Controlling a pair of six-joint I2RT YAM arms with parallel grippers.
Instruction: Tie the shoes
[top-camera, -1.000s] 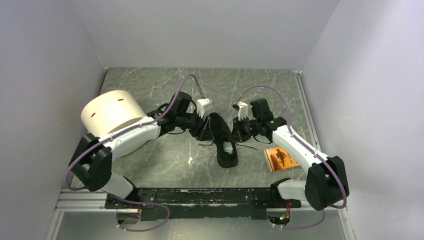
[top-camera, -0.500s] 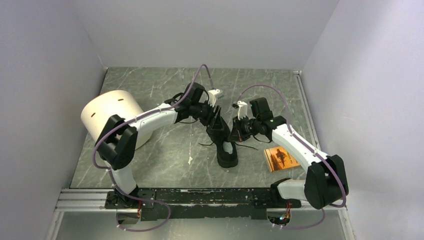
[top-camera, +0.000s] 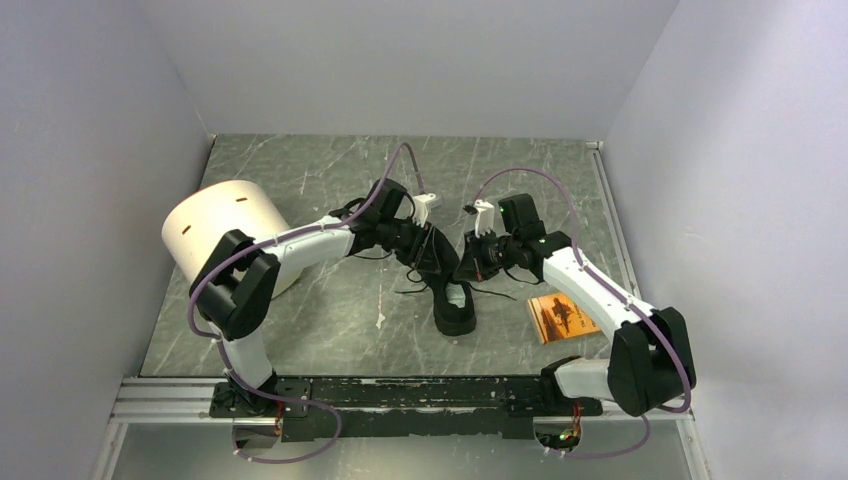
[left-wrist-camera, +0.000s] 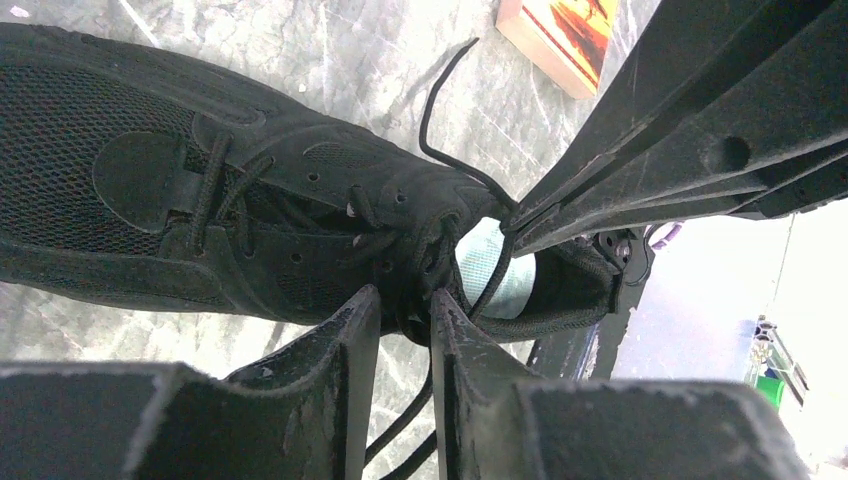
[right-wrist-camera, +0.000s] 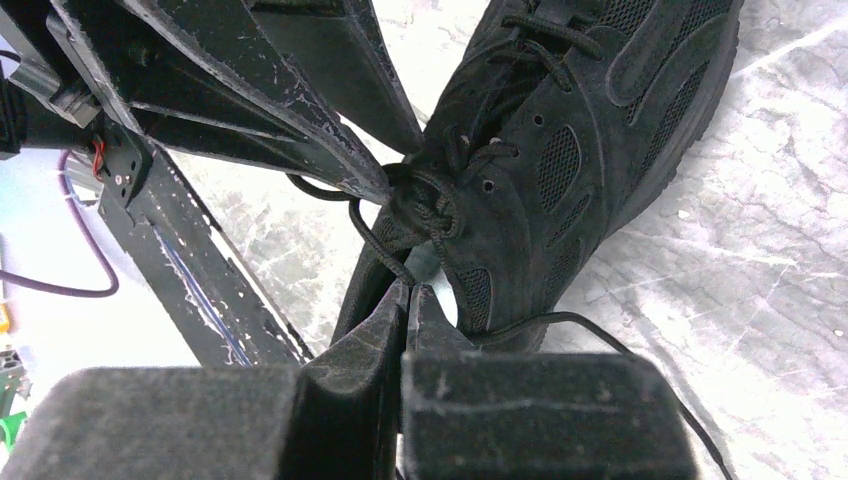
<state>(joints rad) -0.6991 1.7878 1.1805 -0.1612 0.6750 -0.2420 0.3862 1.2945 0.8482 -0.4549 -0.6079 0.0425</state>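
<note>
1. Left jaws: held narrowly apart at the collar of the shoe (left-wrist-camera: 150, 200), with a lace strand (left-wrist-camera: 400, 425) hanging loose between them.
2. Right jaws: closed on a lace end (left-wrist-camera: 440, 110) above the shoe's opening.
3. Shoe: laid mid-surface (top-camera: 330, 320), heel towards the arm bases.
4. Orange booklet (top-camera: 562, 317) shown right; white cylinder (top-camera: 215, 230) left.

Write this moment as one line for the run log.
shoe: not tied | right fingers: shut on lace | left fingers: slightly open, another lace strand between them | bow: none yet
</note>
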